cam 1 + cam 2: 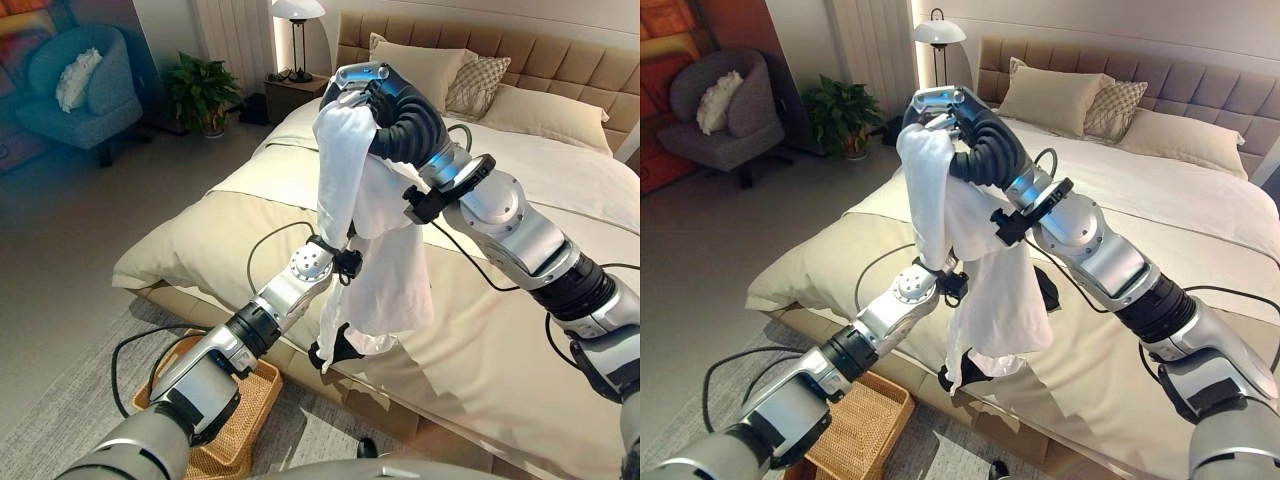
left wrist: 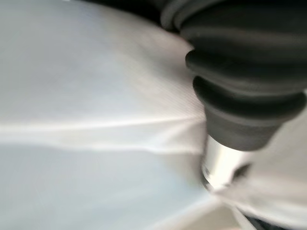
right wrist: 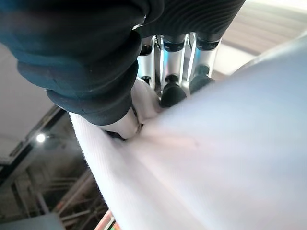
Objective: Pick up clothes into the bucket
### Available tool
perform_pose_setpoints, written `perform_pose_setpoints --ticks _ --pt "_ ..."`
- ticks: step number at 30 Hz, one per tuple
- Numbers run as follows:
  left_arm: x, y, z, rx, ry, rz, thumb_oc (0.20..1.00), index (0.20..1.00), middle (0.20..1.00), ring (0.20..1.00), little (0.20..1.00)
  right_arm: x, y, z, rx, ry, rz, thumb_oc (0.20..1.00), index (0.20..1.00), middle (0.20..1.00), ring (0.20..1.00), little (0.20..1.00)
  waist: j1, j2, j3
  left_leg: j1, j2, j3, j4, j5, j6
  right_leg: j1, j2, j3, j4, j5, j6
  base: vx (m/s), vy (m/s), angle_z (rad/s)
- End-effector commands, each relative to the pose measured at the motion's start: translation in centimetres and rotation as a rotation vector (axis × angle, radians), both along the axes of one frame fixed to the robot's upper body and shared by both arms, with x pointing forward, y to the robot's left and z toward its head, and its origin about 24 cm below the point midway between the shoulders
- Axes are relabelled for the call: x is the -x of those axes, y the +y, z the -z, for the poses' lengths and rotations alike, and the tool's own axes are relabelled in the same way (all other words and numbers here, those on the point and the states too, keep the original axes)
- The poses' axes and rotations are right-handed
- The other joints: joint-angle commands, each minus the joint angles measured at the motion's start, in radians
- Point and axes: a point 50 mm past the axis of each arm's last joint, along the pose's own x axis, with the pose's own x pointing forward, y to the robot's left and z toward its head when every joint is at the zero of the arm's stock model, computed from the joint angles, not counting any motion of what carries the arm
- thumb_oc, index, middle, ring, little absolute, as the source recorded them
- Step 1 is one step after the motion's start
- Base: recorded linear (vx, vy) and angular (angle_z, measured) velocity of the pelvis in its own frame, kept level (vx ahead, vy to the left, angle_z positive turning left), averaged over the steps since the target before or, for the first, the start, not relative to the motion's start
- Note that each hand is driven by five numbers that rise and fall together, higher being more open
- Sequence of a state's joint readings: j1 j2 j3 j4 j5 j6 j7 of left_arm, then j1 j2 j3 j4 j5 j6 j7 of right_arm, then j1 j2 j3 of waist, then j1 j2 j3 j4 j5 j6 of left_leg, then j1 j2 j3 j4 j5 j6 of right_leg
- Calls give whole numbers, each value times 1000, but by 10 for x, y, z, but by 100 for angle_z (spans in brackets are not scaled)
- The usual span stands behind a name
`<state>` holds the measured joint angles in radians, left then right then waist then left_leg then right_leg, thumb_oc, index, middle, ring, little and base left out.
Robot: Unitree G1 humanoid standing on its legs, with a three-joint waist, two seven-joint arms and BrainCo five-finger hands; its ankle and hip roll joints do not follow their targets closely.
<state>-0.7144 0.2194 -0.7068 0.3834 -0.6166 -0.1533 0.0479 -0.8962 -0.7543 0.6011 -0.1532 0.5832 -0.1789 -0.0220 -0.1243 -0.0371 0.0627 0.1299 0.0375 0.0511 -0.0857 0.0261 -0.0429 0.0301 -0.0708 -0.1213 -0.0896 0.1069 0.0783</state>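
Left eye view puts the white garment (image 1: 372, 240) high over the bed (image 1: 520, 330), hanging from the right hand (image 1: 362, 88) at 12 o'clock, whose fingers (image 3: 171, 72) clench its top. Just right of centre the left hand (image 1: 335, 347) sits partway up the garment, its fingers hidden by cloth. A wicker basket (image 1: 245, 425) stands at 7 o'clock.

No readable text, label, number or sign appears on anything in these views.
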Motion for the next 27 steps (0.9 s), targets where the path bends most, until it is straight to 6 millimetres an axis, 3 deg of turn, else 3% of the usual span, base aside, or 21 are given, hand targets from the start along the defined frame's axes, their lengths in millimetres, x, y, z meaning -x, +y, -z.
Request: perform_pose_setpoints --ticks 1,2,3,4,5,8,10,11,13,14,18,19,20,22,23,25,26,27 --pt "-5 -18 -27 61 -11 117 200 200 200 200 200 26 16 -42 -102 -161 -159 467 467 467 467 467 -1 -36 -8 -48 -18 -52 116 -68 -3 49 -51 -17 119 -112 53 0 0 0" --pt "-5 -17 -27 61 -11 117 200 200 200 200 200 26 16 -42 -102 -161 -159 489 489 489 489 489 -1 -36 -8 -48 -18 -52 116 -68 -3 49 -51 -17 119 -112 53 0 0 0" --pt "-5 7 -29 115 -8 97 200 200 200 200 200 23 7 -40 -113 -158 -120 545 545 545 545 545 6 -36 -7 -48 -17 -54 114 -67 -3 51 -51 -21 116 -110 52 0 0 0" --pt "-5 8 -29 114 -7 97 200 200 200 200 200 23 7 -40 -114 -158 -120 595 595 595 595 595 6 -37 -8 -48 -17 -55 114 -67 -4 51 -51 -21 115 -110 52 0 0 0" --pt "-1 9 -25 146 31 103 200 200 200 200 200 18 2 -36 -115 -153 -71 1000 1000 1000 1000 1000 12 -39 -7 -50 -17 -58 114 -66 -4 52 -50 -25 115 -111 50 0 0 0" --pt "-3 20 -28 187 35 77 200 200 200 200 200 12 -6 -34 -132 -140 -10 1000 1000 1000 1000 1000 17 -42 -6 -53 -18 -61 115 -65 -4 53 -50 -29 114 -111 49 0 0 0" --pt "-6 48 -30 215 24 -5 200 200 200 200 200 2 -23 -22 -173 -88 79 1000 1000 1000 1000 1000 30 -44 -3 -55 -18 -66 114 -64 -4 54 -50 -33 113 -111 49 0 0 0" --pt "-6 48 -30 214 24 -5 200 200 200 200 200 2 -23 -22 -173 -87 79 1000 1000 1000 1000 1000 29 -45 -3 -55 -18 -66 114 -64 -4 55 -51 -34 113 -112 49 0 0 0" --pt "-7 80 -34 217 -14 -96 200 200 200 200 200 -6 -45 -7 -203 -19 166 1000 1000 1000 1000 1000 42 -44 1 -56 -19 -70 114 -64 -3 55 -51 -39 113 -112 48 0 0 0" --pt "-7 80 -33 216 -13 -96 200 200 200 200 200 -6 -45 -7 -203 -19 166 1000 1000 1000 1000 1000 42 -45 0 -56 -19 -70 114 -64 -3 55 -51 -39 113 -112 48 0 0 0" --pt "-5 124 -41 210 -76 -233 200 200 200 200 200 -11 -74 19 -281 111 250 1000 1000 1000 1000 1000 54 -44 6 -59 -20 -76 116 -64 -3 57 -51 -44 114 -115 47 3 -1 1" --pt "-1 150 -46 200 -115 -320 200 200 200 200 200 -11 -91 39 -345 197 301 1000 1000 1000 1000 1000 60 -42 11 -59 -21 -77 117 -64 -3 58 -52 -47 114 -117 47 11 -2 6" --pt "-1 151 -46 199 -114 -320 200 200 200 200 200 -10 -91 40 -345 198 301 1000 1000 1000 1000 1000 60 -43 10 -59 -21 -77 117 -65 -3 58 -52 -47 114 -117 47 4 0 9" --pt "10 188 -52 151 -190 -462 200 200 200 200 200 -7 -112 81 -476 363 369 1000 1000 1000 1000 1000 68 -37 22 -64 -22 -80 120 -65 -2 53 -52 -50 117 -119 46 -4 3 10" --pt "10 188 -52 150 -189 -462 200 200 200 200 200 -6 -111 82 -476 365 368 1000 1000 1000 1000 1000 68 -38 20 -64 -22 -80 120 -65 -2 53 -52 -50 117 -120 46 -10 14 8" --pt "23 220 -63 -2 -309 -592 200 200 200 200 200 4 -126 131 -572 542 432 1000 1000 1000 1000 1000 74 -30 34 -75 -27 -86 125 -65 -1 46 -54 -55 120 -121 44 -13 18 8" --pt "23 220 -63 -4 -309 -592 200 200 200 200 200 4 -125 132 -572 544 432 1000 1000 1000 1000 1000 74 -31 33 -75 -27 -86 125 -66 -1 46 -54 -55 121 -122 44 -6 20 6" --pt "29 240 -74 -51 -376 -680 200 200 200 200 200 14 -137 163 -579 630 525 1000 1000 1000 1000 1000 77 -26 44 -81 -30 -89 129 -66 0 43 -55 -58 122 -122 44 0 0 0"
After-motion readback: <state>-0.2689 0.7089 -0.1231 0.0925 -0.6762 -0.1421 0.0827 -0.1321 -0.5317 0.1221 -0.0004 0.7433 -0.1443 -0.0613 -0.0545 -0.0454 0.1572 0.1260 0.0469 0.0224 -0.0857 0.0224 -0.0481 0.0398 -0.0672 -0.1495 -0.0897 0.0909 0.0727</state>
